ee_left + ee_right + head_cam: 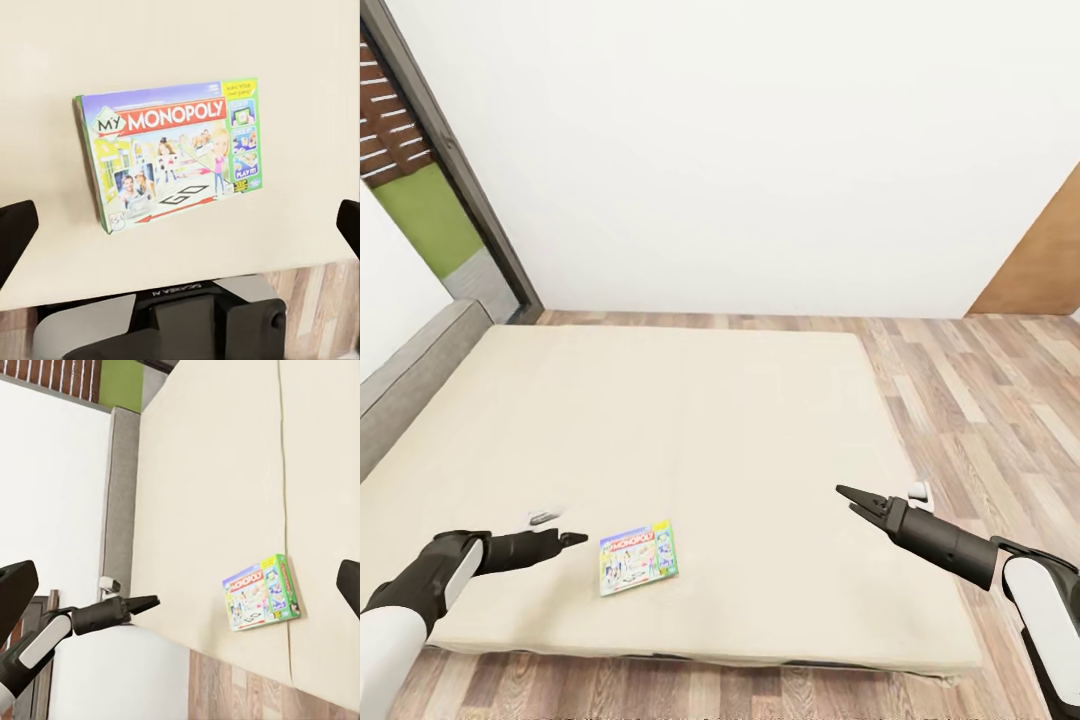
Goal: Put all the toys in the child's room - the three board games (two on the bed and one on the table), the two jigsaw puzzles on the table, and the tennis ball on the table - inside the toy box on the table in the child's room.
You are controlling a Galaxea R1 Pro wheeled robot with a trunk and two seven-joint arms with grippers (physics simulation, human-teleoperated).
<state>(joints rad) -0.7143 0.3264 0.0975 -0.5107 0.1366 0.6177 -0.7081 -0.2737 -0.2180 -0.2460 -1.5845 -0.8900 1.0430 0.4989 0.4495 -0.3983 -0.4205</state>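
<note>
Both arms reach forward over the near edge of the bed (690, 420). Left gripper (574, 539) hovers low over the mattress at near left, just left of the game (638, 556) and apart from it. Head view shows its tips drawn to a point, while its wrist view places the fingers (15, 232) at opposite frame edges; jaw state cannot be told. Right gripper (852, 496) hangs at near right, well apart from the game, fingers (16, 585) spread apart, holding nothing.

One game, a white-green box with a red "Monopoly" band, lies flat on the beige mattress close to the near edge, between the two grippers. Grey headboard (410, 375) runs along the left side. Wood floor (980, 400) lies right of the bed, with a white wall (760, 150) beyond.
</note>
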